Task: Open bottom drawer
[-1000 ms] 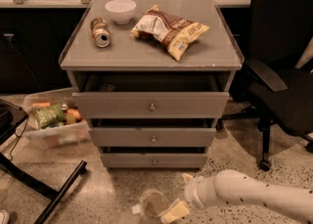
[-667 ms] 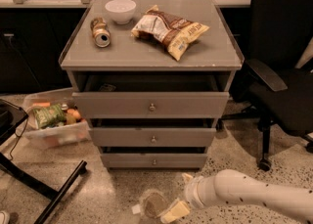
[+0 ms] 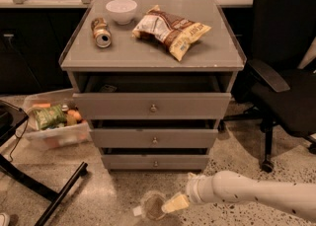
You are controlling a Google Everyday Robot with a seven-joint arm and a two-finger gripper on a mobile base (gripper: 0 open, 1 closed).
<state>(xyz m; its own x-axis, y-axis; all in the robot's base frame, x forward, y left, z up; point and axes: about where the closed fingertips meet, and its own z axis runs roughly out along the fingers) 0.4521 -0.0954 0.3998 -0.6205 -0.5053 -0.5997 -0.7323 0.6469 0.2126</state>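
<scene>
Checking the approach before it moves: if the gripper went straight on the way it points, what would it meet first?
The small glass cup on the speckled floor, it seems: the gripper sits low before the bottom drawer, pointing left past it, not at it. Depth is unclear.

Warm, dim indoor light falls from overhead. The cabinet top (image 3: 148,47), well above the gripper (image 3: 160,205), is one of the brighter surfaces, with a faint sheen along its front edge. The gripper hangs low over the floor (image 3: 98,195), just in front of the bottom drawer (image 3: 155,162). Dark shadow fills the gaps above that drawer, and the background beyond goes nearly black. The arm (image 3: 256,195) to the gripper's right catches pale light.
</scene>
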